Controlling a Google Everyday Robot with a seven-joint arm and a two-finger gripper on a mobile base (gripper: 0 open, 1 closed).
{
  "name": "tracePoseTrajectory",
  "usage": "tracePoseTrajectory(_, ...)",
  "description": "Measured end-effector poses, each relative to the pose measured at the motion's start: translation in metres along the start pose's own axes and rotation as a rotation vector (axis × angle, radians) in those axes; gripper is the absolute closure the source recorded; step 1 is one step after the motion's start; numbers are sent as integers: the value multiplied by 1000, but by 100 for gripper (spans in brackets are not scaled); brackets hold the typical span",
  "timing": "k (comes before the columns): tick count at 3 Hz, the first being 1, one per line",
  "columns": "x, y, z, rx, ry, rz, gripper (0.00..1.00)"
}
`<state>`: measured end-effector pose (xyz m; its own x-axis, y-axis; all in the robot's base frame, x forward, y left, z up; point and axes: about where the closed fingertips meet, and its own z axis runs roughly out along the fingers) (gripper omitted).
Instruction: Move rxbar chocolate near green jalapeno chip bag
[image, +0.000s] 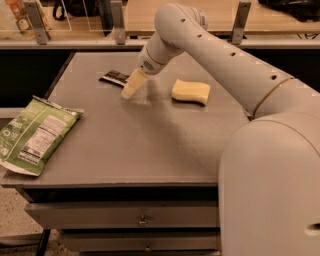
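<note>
Atop the grey table (150, 145), the gripper (129, 91) hangs just beside the rxbar chocolate (114, 77), its opening unreadable.

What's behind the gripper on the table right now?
The rxbar chocolate lies flat on the table just behind the gripper, which hangs low at its right end. That end is covered, so contact cannot be judged.

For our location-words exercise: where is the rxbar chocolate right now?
In the camera view, the rxbar chocolate lies back-left on the table, just left of the gripper, with the yellow sponge farther right.
</note>
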<state>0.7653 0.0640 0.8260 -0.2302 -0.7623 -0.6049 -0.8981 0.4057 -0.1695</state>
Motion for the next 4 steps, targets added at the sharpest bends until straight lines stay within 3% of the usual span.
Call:
tracePoseTrajectory(2, -44, 17, -12, -33, -28, -40, 0)
tracePoseTrajectory(4, -33, 16, 1, -58, -16, 8, 0)
